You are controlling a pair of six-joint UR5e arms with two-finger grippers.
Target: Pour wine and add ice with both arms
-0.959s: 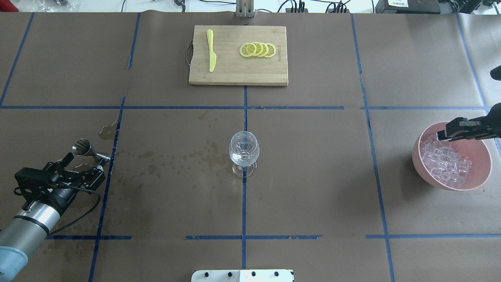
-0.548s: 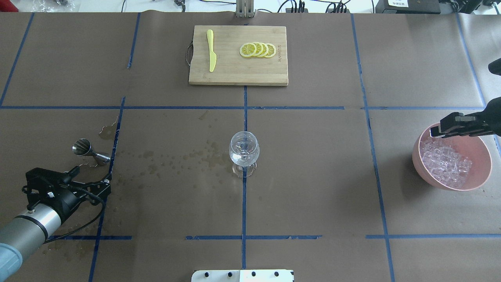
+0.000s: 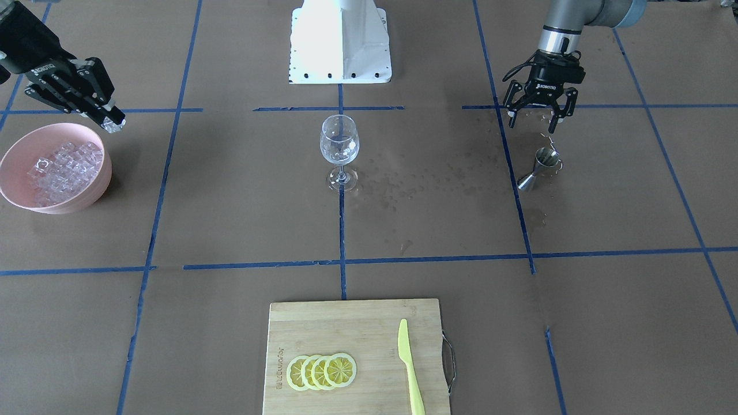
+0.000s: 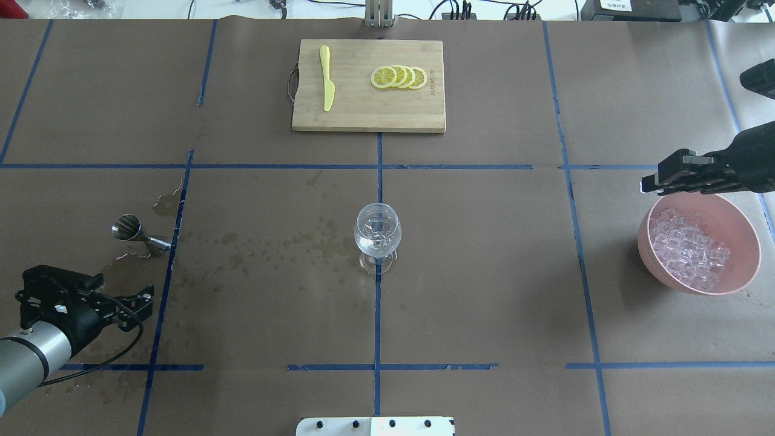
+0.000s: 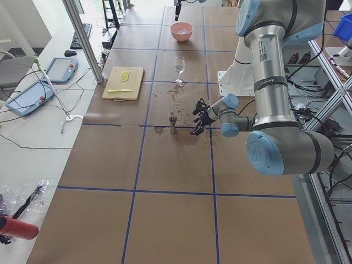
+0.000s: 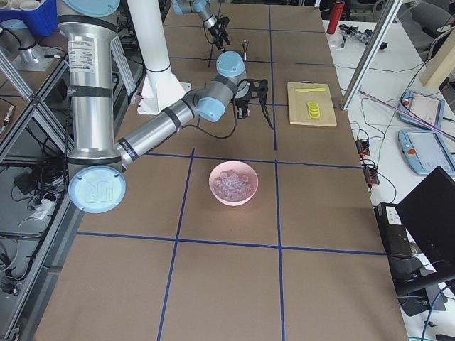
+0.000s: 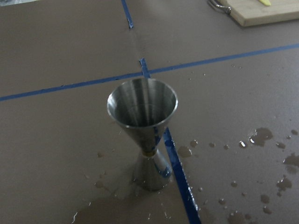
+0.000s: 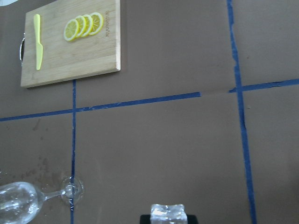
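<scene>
A wine glass [image 4: 377, 233] stands upright at the table's middle, with a little clear wine low in its bowl; it also shows in the front view [image 3: 339, 144]. A pink bowl [image 4: 646, 254] at the right holds a heap of ice [image 4: 690, 248]. My right gripper [image 4: 649, 181] hangs just beyond the bowl's far rim, shut on one ice cube [image 8: 168, 212], which also shows at its tips in the front view [image 3: 117, 127]. My left gripper [image 4: 124, 292] is open and empty, drawn back from the upright steel jigger [image 4: 130, 230], seen close up in the left wrist view [image 7: 142, 126].
A wooden cutting board [image 4: 363, 115] at the far middle carries lemon slices [image 4: 399, 77] and a yellow knife [image 4: 327, 79]. Wet drops and a puddle [image 4: 272, 242] lie between jigger and glass. The white base block [image 3: 340, 40] is at the robot's edge.
My right gripper has risen out of the bowl with an ice cube and moved up and to the view's left, past the bowl's far rim. My left gripper has drawn back from the jigger toward the robot.
</scene>
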